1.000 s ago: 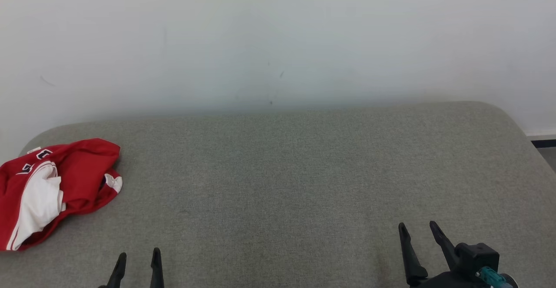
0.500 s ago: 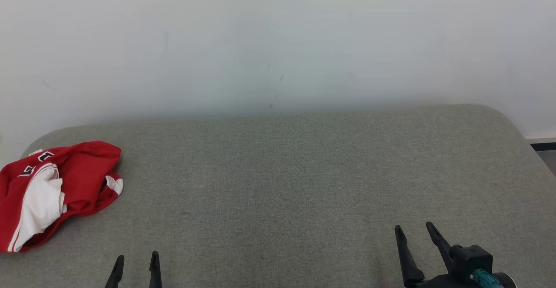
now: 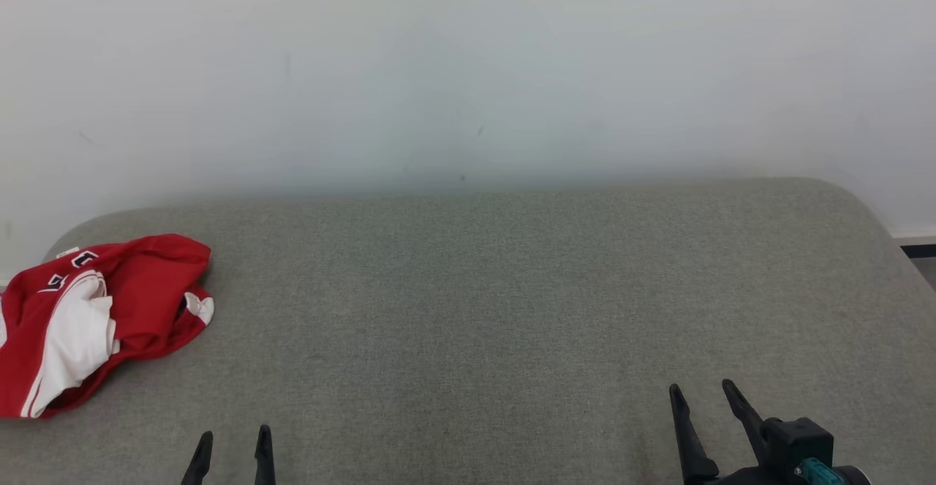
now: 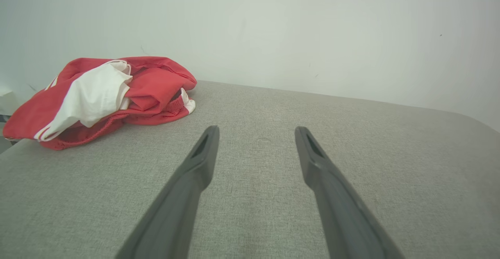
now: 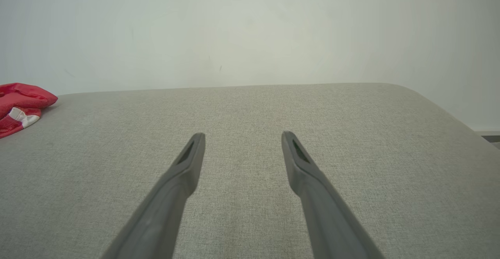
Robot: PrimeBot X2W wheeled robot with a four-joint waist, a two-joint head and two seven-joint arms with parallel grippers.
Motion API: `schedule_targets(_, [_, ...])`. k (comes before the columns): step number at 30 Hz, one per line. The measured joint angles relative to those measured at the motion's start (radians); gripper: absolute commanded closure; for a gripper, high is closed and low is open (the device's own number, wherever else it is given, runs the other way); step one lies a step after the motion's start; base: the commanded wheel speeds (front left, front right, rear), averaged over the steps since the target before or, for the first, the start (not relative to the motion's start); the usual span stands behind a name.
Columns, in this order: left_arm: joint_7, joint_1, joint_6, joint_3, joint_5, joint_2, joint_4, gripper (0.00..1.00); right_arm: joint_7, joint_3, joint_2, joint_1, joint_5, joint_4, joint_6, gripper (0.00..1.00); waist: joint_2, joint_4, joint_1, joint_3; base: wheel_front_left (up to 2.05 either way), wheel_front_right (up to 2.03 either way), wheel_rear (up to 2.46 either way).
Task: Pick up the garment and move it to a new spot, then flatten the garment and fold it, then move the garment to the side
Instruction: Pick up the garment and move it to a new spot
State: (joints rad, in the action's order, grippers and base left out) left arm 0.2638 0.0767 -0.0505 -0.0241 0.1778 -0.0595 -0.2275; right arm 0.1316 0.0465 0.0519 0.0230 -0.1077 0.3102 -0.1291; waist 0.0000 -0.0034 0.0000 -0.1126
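Task unstarted: crumpled garment lies untouched ahead-left of the left end effector, which, like the right end effector, is spread and empty; all steps remain.

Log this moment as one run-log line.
stage: pickup not started | garment: crumpled, far left on grey cushion | left tool: open, empty, apart from garment | right tool: open, empty

Garment lies on cushion, far left. Wall behind. Left gripper, right gripper at near edge, well apart.
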Motion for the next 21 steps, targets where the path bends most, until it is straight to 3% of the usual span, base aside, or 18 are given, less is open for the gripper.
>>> schedule_targets(9, [0.0,-0.001,-0.001,0.002,0.0,-0.013,0.001,0.0,0.009,0.008,0.0,-0.007,-0.007,-0.002,0.0,0.0,0.0,0.084,0.0,0.003,0.0,0.0,0.0])
schedule_targets(21, [-0.015,0.021,0.007,-0.008,0.001,-0.058,0.027,0.0,0.045,0.03,-0.001,-0.021,-0.058,0.027,-0.001,0.0,0.0,0.276,0.0,0.001,0.0,0.0,0.0])
